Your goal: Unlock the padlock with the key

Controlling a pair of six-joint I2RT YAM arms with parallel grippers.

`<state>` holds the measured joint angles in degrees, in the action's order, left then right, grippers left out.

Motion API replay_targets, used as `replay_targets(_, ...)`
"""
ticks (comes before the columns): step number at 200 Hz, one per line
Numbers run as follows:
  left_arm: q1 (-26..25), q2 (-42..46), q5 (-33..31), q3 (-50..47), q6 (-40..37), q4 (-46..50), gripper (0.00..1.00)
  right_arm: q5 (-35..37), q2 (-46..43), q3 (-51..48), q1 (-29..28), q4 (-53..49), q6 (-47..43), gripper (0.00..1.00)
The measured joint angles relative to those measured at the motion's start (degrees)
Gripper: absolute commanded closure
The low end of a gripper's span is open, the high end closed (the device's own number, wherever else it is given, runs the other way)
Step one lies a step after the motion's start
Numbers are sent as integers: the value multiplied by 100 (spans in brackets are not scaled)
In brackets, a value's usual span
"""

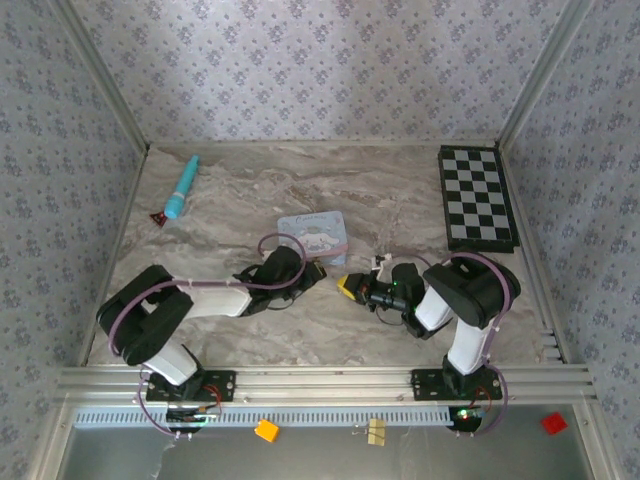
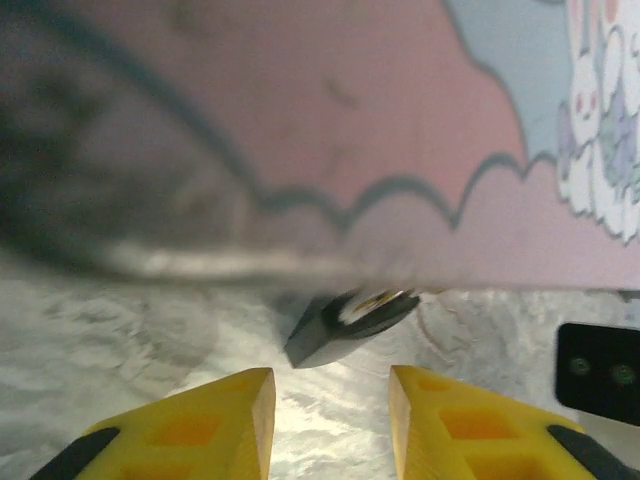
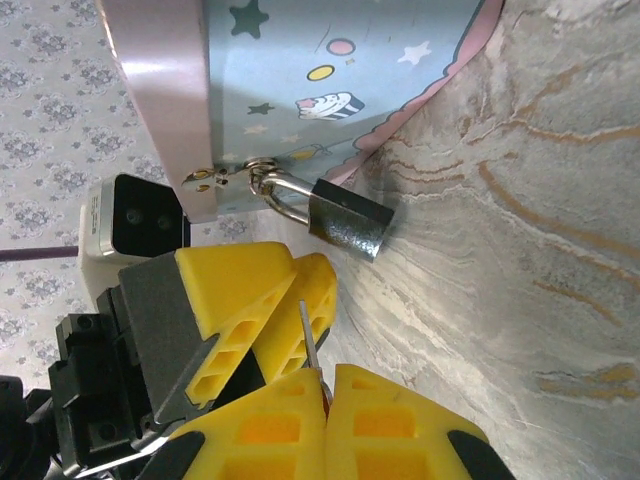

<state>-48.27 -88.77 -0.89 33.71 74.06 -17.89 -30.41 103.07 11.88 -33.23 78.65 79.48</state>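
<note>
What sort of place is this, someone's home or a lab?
Probably a robot test cell, not a home: wallpaper-printed wall panels in aluminium framing, a marble-look tabletop, left arm and right arm bolted at its near edge.
</note>
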Motion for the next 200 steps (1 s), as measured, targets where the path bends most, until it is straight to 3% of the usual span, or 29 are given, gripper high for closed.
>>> replay_targets(52,-114,-179,-647,-50,-649,-350,59,-46,-20,-26,96,2,-63,100)
replay_targets(108,-214,-664,-776,-48,-1349,-1174,54,-98,-90,-125,188,4,-111,100)
replay_targets(200,-437,-994,-1207,616,-1902,-481,49,-192,-179,-140,238,7,-114,100)
